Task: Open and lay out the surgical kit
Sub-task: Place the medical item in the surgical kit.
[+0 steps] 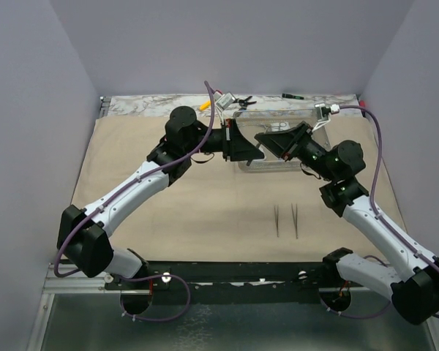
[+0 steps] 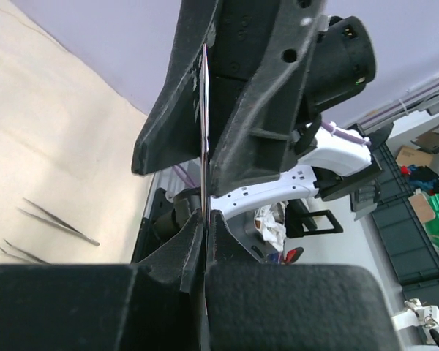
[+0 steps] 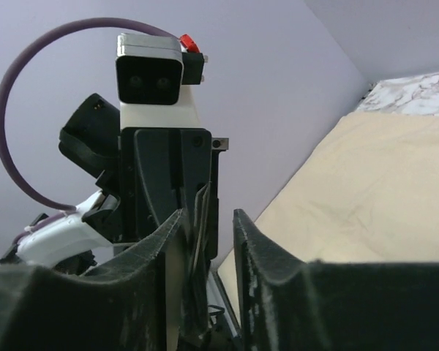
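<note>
Two arms reach in over a beige cloth that is spread flat.

L pincer: clenched tight on a thin metal tool seen edge-on. This is prob. a slim piece of the surgical kit. The see-through plastic tray sits well below its tips and runs off to its right.

R pincer, tip to tip w/ the L one: jaws parted and straddling the same thin tool. A gap shows beside the tool, so it is not gripping yet.

Two tweezers lie side by side on the cloth, well behind the R pincer, toward the arm bases.

Handling, my guess: the tray is light, stiff but thin-walled, smooth & slippery. A pinch on the rim could flex it or slide off. The best hold looks to be low on a wall near a corner, kept level so loose contents don't spill. The cloth is soft and will drag & bunch if the tray is slid across it.
</note>
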`<act>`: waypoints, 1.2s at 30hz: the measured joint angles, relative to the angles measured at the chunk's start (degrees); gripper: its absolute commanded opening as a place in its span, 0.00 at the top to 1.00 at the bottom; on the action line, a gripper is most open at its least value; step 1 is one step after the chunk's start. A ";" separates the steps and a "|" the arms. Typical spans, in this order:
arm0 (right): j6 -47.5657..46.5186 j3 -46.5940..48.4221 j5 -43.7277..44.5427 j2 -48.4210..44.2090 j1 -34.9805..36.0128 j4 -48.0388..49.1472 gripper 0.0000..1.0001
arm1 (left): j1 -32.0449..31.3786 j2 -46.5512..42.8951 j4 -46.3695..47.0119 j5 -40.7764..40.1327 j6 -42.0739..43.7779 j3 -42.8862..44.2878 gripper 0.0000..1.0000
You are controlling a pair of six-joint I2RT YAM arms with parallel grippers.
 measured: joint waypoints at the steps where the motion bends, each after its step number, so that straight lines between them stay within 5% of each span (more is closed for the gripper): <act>1: 0.07 0.11 -0.48 0.33 0.00 0.48 0.73 | 0.13 0.00 0.22 0.35 -0.35 0.33 1.00; 4: 0.72 0.50 -1.68 1.57 0.00 2.08 0.88 | 1.09 0.00 0.52 0.92 -1.33 0.85 1.00; 9: 1.70 1.99 -2.89 3.56 0.17 3.58 0.99 | 2.60 0.02 0.59 1.29 -2.58 0.92 0.57; 12: 1.16 3.13 -2.86 4.26 0.17 2.78 0.99 | 3.87 0.02 0.90 1.62 -3.21 0.92 0.46; 20: -5.97 11.19 1.33 7.08 0.17 -13.73 0.99 | 10.38 -1.90 -8.52 -1.03 5.62 -0.59 0.41; 28: -14.16 15.96 7.82 16.24 1.86 -38.71 0.99 | 13.05 -4.92 -27.67 -18.56 24.00 -2.56 0.41; 36: -15.04 10.58 17.27 20.96 10.45 -54.14 0.99 | 13.11 -5.49 -35.80 -33.33 30.77 -7.08 0.41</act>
